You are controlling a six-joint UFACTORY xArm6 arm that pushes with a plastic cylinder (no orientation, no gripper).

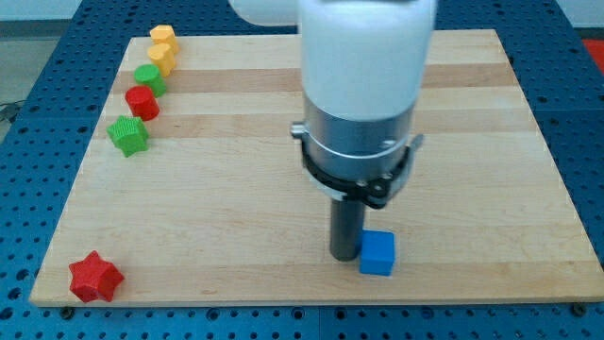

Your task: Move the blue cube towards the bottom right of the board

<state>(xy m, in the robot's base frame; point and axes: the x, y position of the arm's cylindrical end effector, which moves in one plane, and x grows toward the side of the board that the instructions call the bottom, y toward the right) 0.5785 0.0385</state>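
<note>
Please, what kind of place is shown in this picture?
Probably a robotics lab bench: a wooden board on a blue perforated table, with small coloured blocks like the blue cube beside my tip.

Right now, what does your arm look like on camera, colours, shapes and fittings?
A wide white rounded housing fills the view's top middle. Below it sits a silver-grey metal cylinder ringed by a black clamp band. From that a straight dark rod descends to my tip. No cables or markings show.
</note>
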